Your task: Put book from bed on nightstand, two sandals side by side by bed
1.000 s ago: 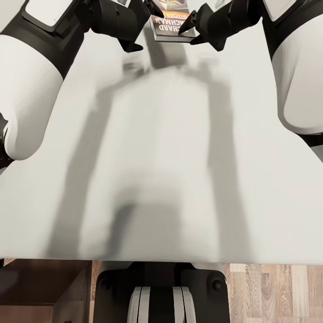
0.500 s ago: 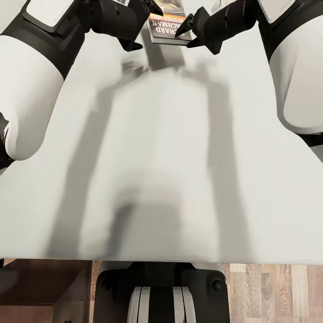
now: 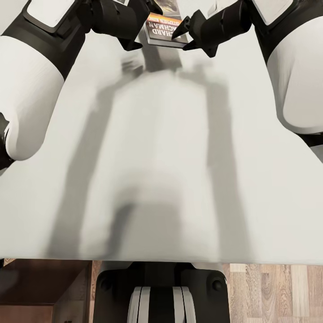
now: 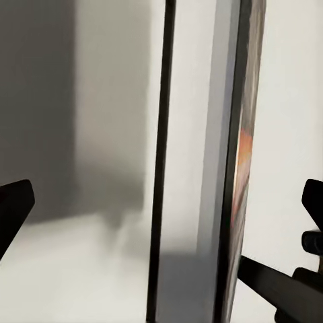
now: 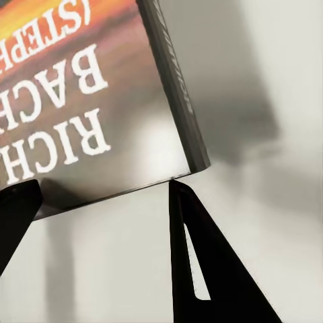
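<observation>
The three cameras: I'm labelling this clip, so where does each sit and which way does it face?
Head view: looks down from the robot's head over the bed; both arms and the base show.
Left wrist view: sights along the book edge-on; dark fingertips show.
Right wrist view: faces the book's cover; fingers show.
All three share the book.

book (image 3: 163, 28) on bed (image 3: 152, 170), left claw (image 3: 142, 27) and right claw (image 3: 185, 33) flanking it

Bright, even light from above; soft blurred arm shadows across the mattress (image 3: 161, 179); glare on the book (image 5: 101, 121) cover.
</observation>
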You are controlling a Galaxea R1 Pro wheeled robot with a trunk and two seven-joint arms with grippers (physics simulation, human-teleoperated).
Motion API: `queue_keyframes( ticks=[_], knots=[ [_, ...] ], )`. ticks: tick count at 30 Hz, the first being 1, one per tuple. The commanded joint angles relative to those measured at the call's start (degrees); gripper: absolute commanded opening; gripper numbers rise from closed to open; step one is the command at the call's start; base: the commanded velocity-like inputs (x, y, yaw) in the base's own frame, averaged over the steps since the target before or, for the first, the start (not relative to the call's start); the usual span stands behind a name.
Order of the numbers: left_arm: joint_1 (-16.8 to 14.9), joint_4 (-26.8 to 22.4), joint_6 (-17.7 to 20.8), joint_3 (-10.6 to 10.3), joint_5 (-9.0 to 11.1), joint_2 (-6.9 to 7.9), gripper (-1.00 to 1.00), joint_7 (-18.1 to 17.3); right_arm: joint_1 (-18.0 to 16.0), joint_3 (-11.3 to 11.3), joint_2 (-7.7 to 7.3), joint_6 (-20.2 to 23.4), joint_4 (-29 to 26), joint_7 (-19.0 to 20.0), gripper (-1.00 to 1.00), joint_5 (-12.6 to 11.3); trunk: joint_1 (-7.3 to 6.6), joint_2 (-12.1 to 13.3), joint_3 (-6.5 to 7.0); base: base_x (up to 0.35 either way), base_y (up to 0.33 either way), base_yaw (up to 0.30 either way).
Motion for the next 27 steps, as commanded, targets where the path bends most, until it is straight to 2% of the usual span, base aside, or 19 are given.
queue_keyframes(
  ticks=[1, 18, 19, 27],
  knots=[
    [0.0, -0.1, -0.1, -0.2, 0.6, 0.03, 1.0, 0.5, -0.1, -0.2, 0.04, 0.2, 0.0, -0.2, -1.0, -0.3, 0.0, 0.0, -0.02, 0.0, 0.0, 0.0],
    [1.0, -0.1, -0.7, -0.3, 0.5, 0.07, 1.0, 0.0, -0.8, -0.2, 0.06, 0.2, 0.9, -0.2, -1.0, -0.5, 0.0, 0.0, -0.02, 0.0, 0.0, 0.0],
    [1.0, -0.1, -0.7, -0.3, 0.5, 0.1, -1.0, -0.2, -0.9, -0.2, 0.05, 0.2, 1.0, -0.2, -1.0, -0.5, 0.0, 0.0, -0.02, 0.0, 0.0, 0.0],
    [1.1, -0.1, -0.7, -0.3, 0.5, 0.11, -1.0, -0.8, -1.2, -0.3, -0.02, 0.2, 1.2, -0.2, -1.0, -0.5, 0.0, 0.0, -0.02, 0.0, 0.0, 0.0]
  ],
)
